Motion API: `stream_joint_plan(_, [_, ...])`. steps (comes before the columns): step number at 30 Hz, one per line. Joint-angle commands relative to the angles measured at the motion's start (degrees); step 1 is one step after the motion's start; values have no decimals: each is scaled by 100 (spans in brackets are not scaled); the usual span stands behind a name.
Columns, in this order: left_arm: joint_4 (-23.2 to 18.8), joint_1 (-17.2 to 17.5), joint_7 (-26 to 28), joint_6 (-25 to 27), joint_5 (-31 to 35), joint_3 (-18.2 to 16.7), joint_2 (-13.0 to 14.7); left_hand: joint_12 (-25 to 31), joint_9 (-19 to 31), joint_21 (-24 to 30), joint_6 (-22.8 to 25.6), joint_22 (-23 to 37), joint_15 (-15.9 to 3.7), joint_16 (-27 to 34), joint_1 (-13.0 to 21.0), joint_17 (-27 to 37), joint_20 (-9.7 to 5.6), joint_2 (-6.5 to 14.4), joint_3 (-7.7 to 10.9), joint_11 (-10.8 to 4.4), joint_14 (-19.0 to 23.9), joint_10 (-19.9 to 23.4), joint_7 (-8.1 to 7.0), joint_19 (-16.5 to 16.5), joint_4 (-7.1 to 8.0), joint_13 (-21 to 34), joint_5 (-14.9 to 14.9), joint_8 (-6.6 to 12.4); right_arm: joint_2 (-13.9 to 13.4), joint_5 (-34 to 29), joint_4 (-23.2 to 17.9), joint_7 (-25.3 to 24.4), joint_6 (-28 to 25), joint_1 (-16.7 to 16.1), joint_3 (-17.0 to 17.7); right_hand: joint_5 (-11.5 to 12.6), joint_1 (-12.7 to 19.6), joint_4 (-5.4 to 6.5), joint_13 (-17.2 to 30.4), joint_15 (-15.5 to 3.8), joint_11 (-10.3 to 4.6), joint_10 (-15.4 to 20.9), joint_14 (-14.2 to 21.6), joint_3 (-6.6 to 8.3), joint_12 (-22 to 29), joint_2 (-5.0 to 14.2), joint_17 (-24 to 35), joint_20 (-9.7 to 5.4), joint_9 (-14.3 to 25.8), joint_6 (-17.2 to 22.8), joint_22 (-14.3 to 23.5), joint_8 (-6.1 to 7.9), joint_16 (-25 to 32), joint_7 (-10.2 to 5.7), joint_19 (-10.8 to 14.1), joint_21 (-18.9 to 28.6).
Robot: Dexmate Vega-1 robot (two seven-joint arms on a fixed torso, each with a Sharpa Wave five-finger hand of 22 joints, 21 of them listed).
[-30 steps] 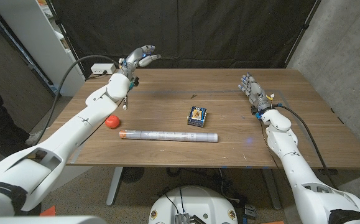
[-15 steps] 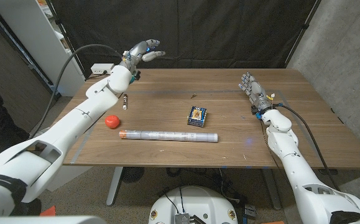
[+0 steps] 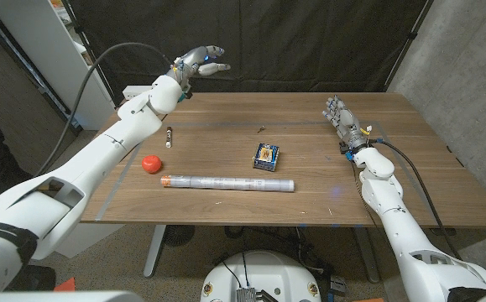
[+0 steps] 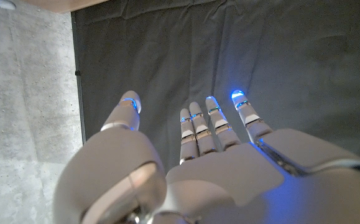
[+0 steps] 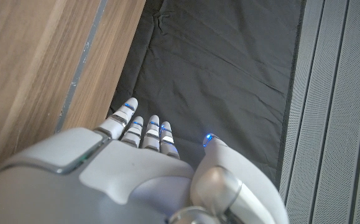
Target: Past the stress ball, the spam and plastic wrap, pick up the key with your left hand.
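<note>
The key [image 3: 262, 129] is a tiny dark thing on the wooden table [image 3: 394, 210], at the far middle. My left hand [image 3: 201, 63] hangs in the air over the table's far left edge, well left of the key, fingers spread and holding nothing. In the left wrist view the left hand [image 4: 192, 162] faces a black curtain. Nearer me lie the spam tin [image 3: 266, 155], the orange-red stress ball [image 3: 150, 164] and the long plastic wrap roll [image 3: 227, 182]. My right hand [image 3: 341, 117] stays at the far right of the table with straight fingers, and the right wrist view shows this hand [image 5: 142, 168] empty.
A small dark pen-like thing [image 3: 169, 135] lies at the left, just right of my left forearm. A white power strip [image 3: 138, 91] sits past the table's far left corner. A black curtain [image 3: 310, 42] hangs behind the table.
My left arm has risen and swung to the right, carrying the hand higher over the far edge. The pen-like thing is now uncovered. The right arm has not moved.
</note>
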Motion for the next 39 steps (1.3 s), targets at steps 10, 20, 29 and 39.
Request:
stream_joint_plan(10, [-11, -721, -819, 147, 679, 500, -32, 78, 22, 59, 175, 14, -86, 87, 131, 91, 16, -34, -121, -62, 87, 108, -15, 47, 26, 54, 87, 7, -67, 71, -160, -58, 239, -108, -101, -28, -71, -7, 32, 0, -1, 75, 91, 60, 8, 34, 14, -151, 30, 92, 27, 13, 22, 23, 55, 39])
stream_joint_plan(20, [-55, -971, -1148, 216, 1029, 696, -88, 112, 24, 83, 261, 19, -126, 134, 168, 144, -9, -47, -198, -97, 97, 176, -44, 54, 50, 79, 109, -3, -84, 132, -215, -95, 324, -181, -113, -29, -75, -11, 32, -2, 4, 93, 100, 71, 5, 31, 14, -157, 30, 107, 27, 9, 17, 24, 59, 36])
stream_joint_plan(29, [-57, -1217, -1626, 232, 1307, 904, -129, 128, 25, 106, 343, 22, -172, 165, 260, 187, -58, -28, -240, -138, 85, 196, -79, 60, 47, 101, 136, -12, -108, 185, -270, -105, 384, -238, -116, -31, -79, -14, 32, -1, 2, 100, 107, 79, 0, 28, 14, -159, 30, 115, 27, 5, 14, 24, 64, 35])
stream_joint_plan(39, [30, -1451, -1988, 222, 1549, 1103, -262, 183, 24, 148, 497, 25, -237, 223, 427, 239, -105, 50, -252, -205, 125, 305, -125, 99, 28, 128, 154, -2, -130, 258, -338, -104, 413, -312, -97, -34, -88, -16, 32, 3, -5, 109, 109, 84, -4, 20, 14, -156, 31, 131, 27, 3, 9, 28, 73, 35])
